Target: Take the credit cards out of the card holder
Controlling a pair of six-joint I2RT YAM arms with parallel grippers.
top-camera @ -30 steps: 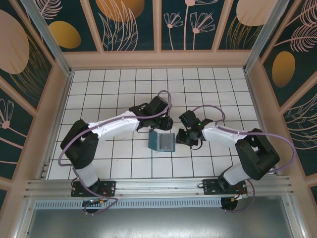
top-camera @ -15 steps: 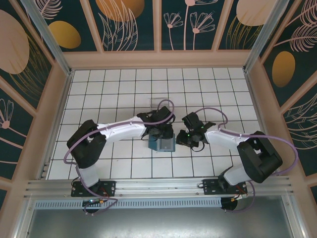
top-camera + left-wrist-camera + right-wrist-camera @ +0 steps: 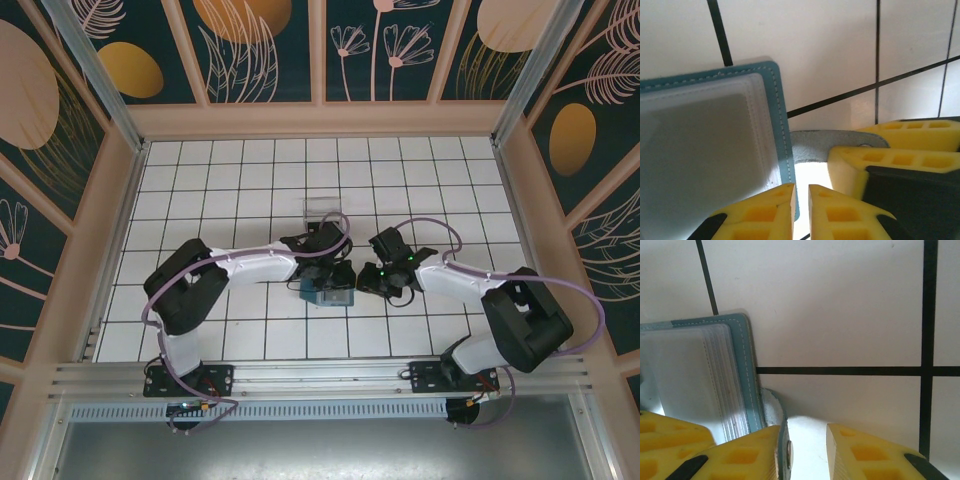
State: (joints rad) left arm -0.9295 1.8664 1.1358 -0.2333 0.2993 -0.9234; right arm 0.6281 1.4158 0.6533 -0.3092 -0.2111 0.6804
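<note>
Where it lies open, the card holder [image 3: 781,130] (teal) shows clear sleeves [image 3: 715,385].

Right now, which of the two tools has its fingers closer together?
The left tool: its yellow fingers almost meet at the edge of the wallet, while those of the right tool stand clearly apart.

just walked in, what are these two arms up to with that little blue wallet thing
Both arms are working on the teal card holder, which lies open on the tiled table. The left end effector has its fingers pinched almost together on one edge of the holder. The right end effector sits at the holder's edge with its jaws apart. Nothing looks pulled out of the clear sleeves yet.
</note>
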